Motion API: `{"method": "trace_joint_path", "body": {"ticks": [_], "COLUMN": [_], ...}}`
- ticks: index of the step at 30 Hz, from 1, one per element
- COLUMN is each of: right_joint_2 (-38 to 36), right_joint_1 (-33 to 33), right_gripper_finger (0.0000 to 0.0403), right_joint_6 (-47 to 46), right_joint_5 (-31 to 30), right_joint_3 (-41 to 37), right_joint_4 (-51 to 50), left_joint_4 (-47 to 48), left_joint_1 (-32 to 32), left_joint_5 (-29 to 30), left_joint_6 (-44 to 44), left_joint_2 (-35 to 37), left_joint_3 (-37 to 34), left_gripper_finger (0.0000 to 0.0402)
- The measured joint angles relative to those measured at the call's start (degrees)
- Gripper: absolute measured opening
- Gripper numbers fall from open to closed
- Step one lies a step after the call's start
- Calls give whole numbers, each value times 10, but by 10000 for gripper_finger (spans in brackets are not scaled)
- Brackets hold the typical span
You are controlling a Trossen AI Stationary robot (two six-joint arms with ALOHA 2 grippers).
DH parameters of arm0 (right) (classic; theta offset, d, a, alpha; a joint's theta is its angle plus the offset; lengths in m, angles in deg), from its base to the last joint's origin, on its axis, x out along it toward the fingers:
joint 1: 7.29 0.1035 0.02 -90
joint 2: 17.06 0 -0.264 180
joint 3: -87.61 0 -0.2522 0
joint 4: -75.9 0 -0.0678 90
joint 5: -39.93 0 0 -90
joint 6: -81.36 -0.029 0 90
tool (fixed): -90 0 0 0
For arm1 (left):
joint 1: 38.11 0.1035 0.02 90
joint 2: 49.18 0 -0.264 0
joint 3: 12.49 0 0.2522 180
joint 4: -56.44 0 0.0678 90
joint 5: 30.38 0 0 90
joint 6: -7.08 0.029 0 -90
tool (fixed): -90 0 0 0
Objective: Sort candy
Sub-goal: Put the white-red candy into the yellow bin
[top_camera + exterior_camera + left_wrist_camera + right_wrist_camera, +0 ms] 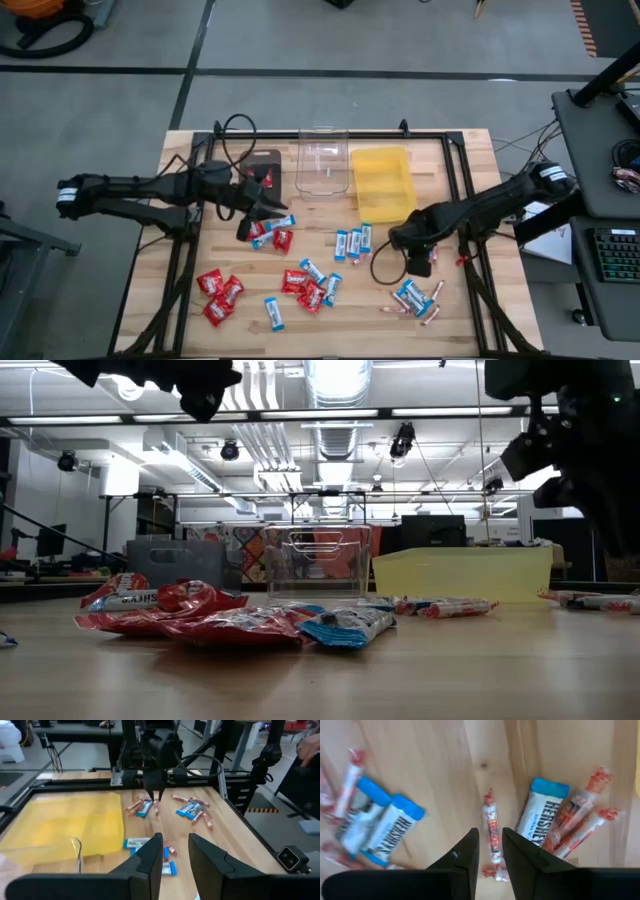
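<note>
High view is showing the candy (305, 280) lying scattered over the near half of the wooden table (470, 190): crinkly red packets (218, 293) at the near left, more red ones mixed with blue-and-white bars (352, 242) around the middle, and a small cluster of bars and thin pinkish-copper sticks (418, 300) at the near right. The right gripper (418, 262) is hanging just above that near-right cluster, on its far side. In the right wrist view its two dark fingers (465, 857) are standing a little apart, pinching nothing, and a single copper stick (492, 827) is lying on the wood right ahead of the gap between them. A blue-and-white bar (540, 817) with two sticks beside it is lying to one side of that stick, and a pair of bars (382, 830) is lying to the other.

The right arm is reaching in from the table's right edge, stretched low toward the middle, with its wrist bent downward over the sweets.

The left gripper (275, 203) is hovering beside the dark tray (262, 160) at the far left, just beyond a few red packets and bars. In the left wrist view its fingers (150, 857) are spread, holding nothing, and are pointing across the table past the yellow tray (60, 825) toward the right arm. The clear tray (322, 160) is sitting between the dark and yellow trays along the far side.
</note>
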Motion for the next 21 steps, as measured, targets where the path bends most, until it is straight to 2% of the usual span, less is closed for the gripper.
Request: {"method": "trace_joint_path", "body": {"ticks": [7,11,15,21], "right_joint_2": [44,62,83,125], "right_joint_1": [19,30,34,35], "right_gripper_finger": [142,160,162,141], "right_joint_6": [39,40,35,33], "right_joint_5": [0,-1,-11,-11], "right_joint_3": [0,-1,-2,-3], "right_joint_4": [0,0,3,23], "left_joint_4": [0,0,0,0], "left_joint_1": [0,0,0,0], "left_joint_5": [0,0,0,0], "left_joint_6": [-5,-3,2,3], "left_joint_2": [3,3,3,3], "left_joint_3": [-6,-4,-4,-4], "left_gripper_finger": [77,77,77,77]}}
